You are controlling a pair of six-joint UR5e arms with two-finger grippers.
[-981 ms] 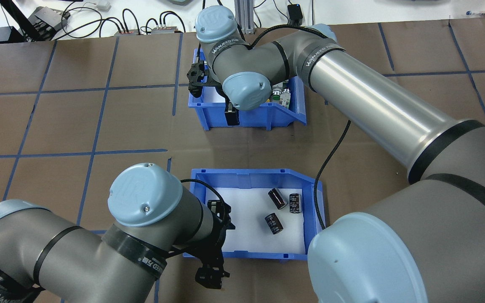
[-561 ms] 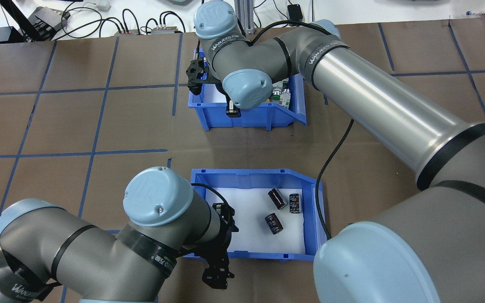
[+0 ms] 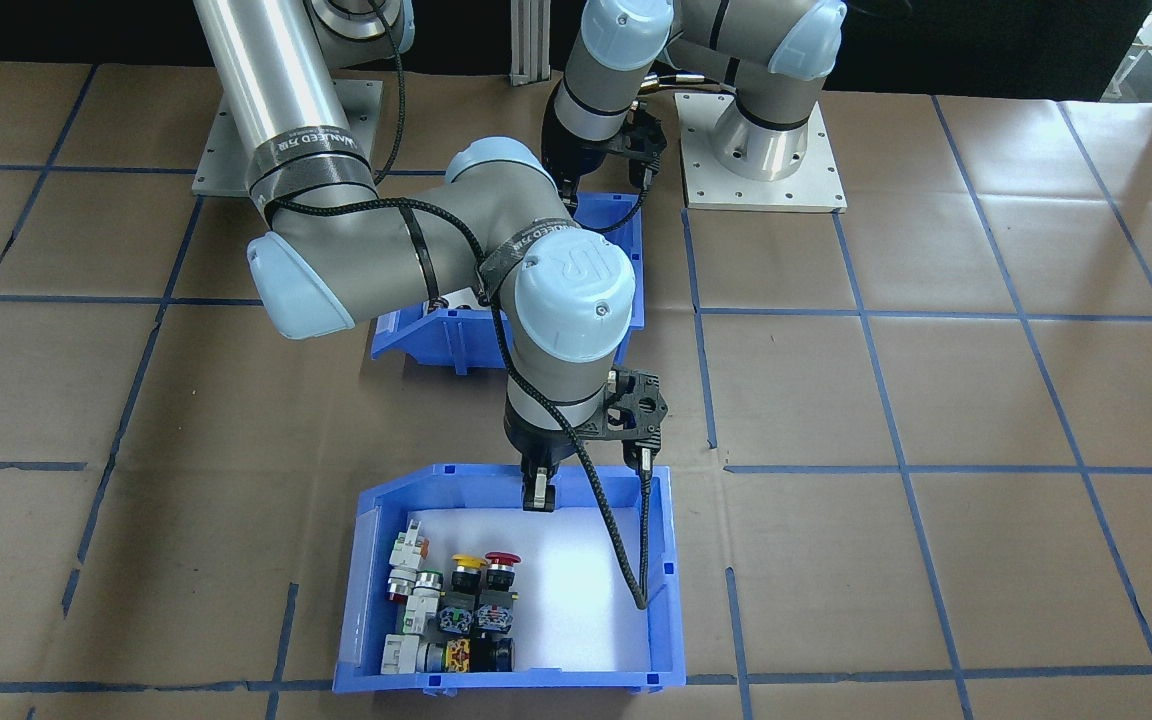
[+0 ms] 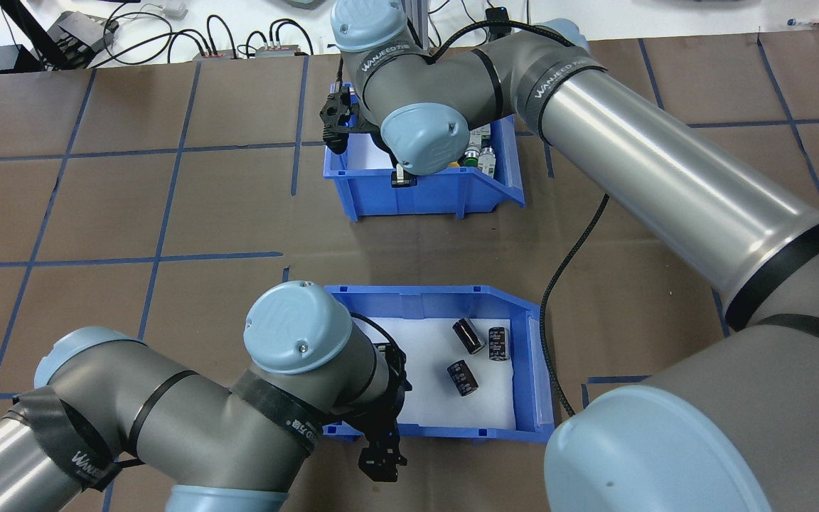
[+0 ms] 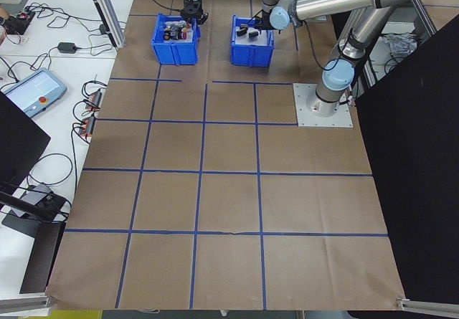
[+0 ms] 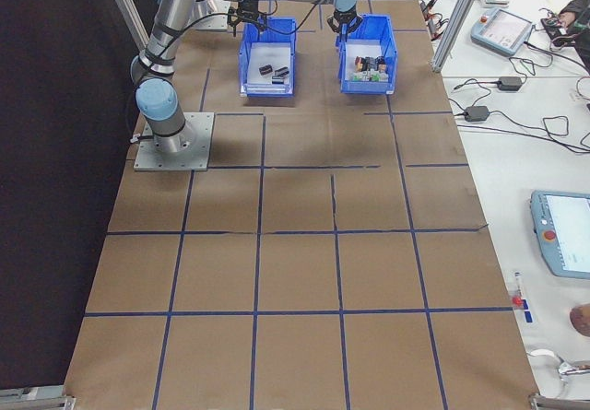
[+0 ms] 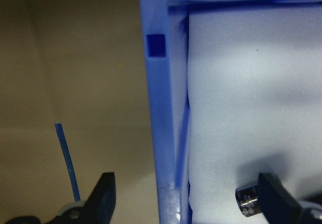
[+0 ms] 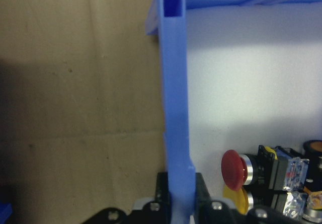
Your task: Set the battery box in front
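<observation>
"Where is the battery box [image 4: 431, 296]?"

"On the bench [image 4: 97, 206], near the robot's edge. Three dark cells [image 4: 468, 336] lie on its white foam."

"What is the left gripper [image 7: 183, 204] doing?"

"Its fingers [image 7: 103, 196] are spread, one on each side of the box's wall."

"And the right gripper [image 8: 178, 196]?"

"Its fingers pinch the wall of the switch box [image 3: 661, 590], farther out on the bench."

We see a bench [image 4: 168, 213] covered in brown paper, marked into squares by blue tape lines [image 4: 161, 242]. A blue bin [image 3: 506, 680] sits on it, white-lined, holding push-button switches [image 3: 461, 610] with red and yellow caps. Beyond the far edge lie black cables [image 4: 217, 32] and a handheld pendant [image 6: 498, 28].
</observation>
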